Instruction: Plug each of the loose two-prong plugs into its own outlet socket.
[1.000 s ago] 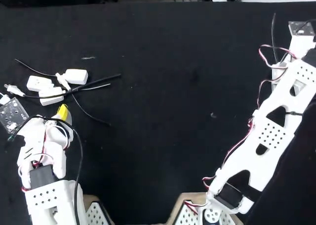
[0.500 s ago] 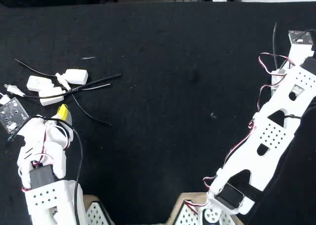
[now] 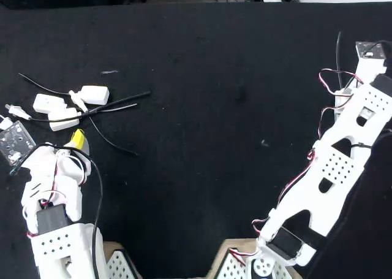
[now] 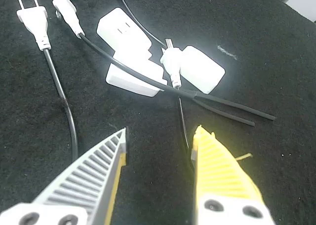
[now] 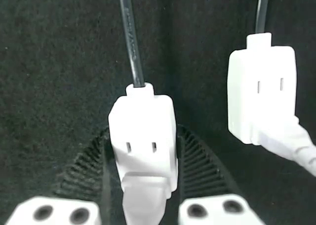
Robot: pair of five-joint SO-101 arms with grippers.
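Wht 2-slot socket w/ blk cord.

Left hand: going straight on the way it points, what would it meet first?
Likely the thin black cable just ahead of the open left hand, then the white sockets beyond; depth is unclear.

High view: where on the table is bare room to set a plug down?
The wide black middle of the table, between the left arm and right arm, is bare. Crowded: far left, where the pile of sockets and plugs tangles ahead of the left gripper.
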